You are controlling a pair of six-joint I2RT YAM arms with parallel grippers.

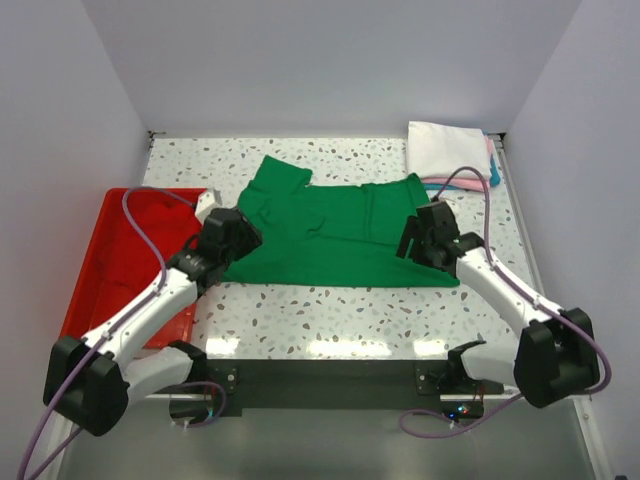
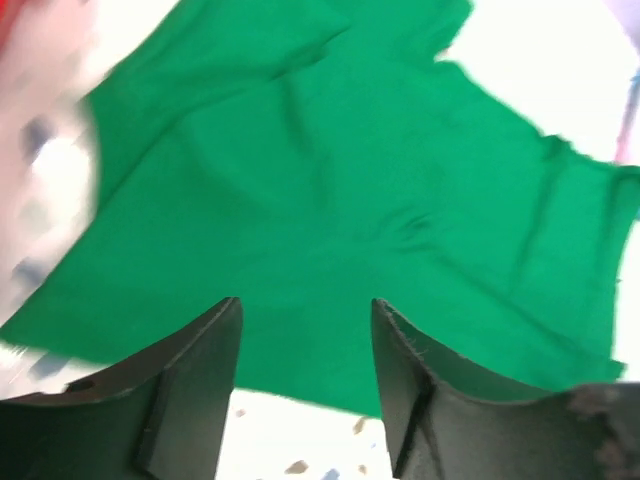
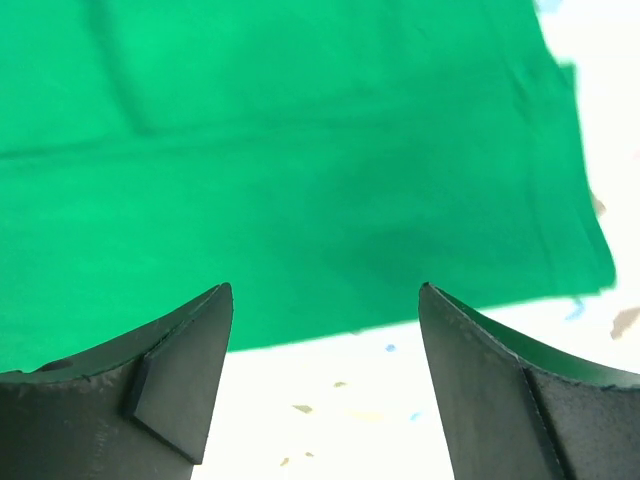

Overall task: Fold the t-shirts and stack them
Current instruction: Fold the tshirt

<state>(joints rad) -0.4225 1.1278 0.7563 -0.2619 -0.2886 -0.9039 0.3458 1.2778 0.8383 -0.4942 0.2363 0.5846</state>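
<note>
A bright green t-shirt [image 1: 335, 235] lies spread and rumpled on the speckled table, collar to the left. My left gripper [image 1: 232, 232] is open and empty above its left near edge; the wrist view shows green cloth [image 2: 330, 190] beyond the open fingers. My right gripper [image 1: 425, 238] is open and empty above the shirt's right near corner [image 3: 300, 170]. A stack of folded shirts [image 1: 448, 150] sits at the far right corner, white on top with pink and light blue edges showing beneath.
A red plastic tray [image 1: 120, 255] stands at the left of the table, partly under my left arm. Bare speckled table [image 1: 330, 320] runs along the near edge. White walls enclose the table on three sides.
</note>
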